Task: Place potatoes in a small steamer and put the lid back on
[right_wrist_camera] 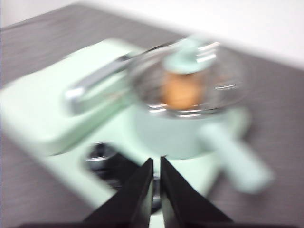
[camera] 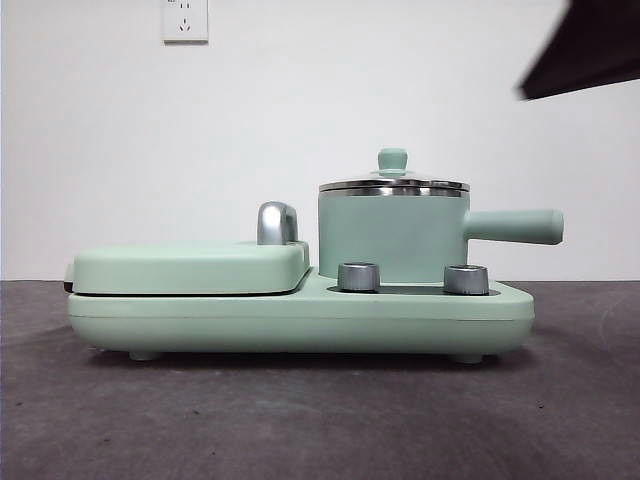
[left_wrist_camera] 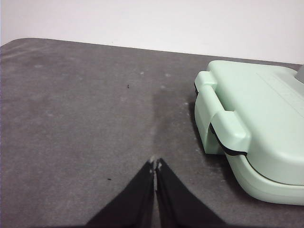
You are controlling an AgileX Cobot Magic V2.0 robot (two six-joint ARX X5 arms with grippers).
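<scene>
While the lid point(camera: 393, 184) sits flat on the steamer point(camera: 392, 236), its steel rim meets the pot's rim all round and its green knob point(camera: 392, 159) points straight up. The steamer stands on the right half of a mint-green cooker base point(camera: 300, 320), with its long handle point(camera: 515, 226) reaching out to the right in the front view. Two steel dials point(camera: 359, 277) stand on the base just in front of the pot. To the left lies the closed griddle cover point(camera: 190, 268), with a chrome handle point(camera: 277, 222) rising beside the pot.

The right wrist view is blurred, yet an orange-brown lump, the potato point(right_wrist_camera: 181, 90), shows through the glass lid, inside the steamer. The right end effector point(right_wrist_camera: 156, 167) is up in the air in front of the cooker, toward its right end, its jaws almost together with only a thin gap, and it holds nothing. A dark shape at the top right corner of the front view is part of an arm point(camera: 582, 48).

The left end effector point(left_wrist_camera: 155, 165) is over bare grey worktop point(left_wrist_camera: 85, 123), beside the outer end of the griddle. Its jaws are closed tip to tip and empty.
</scene>
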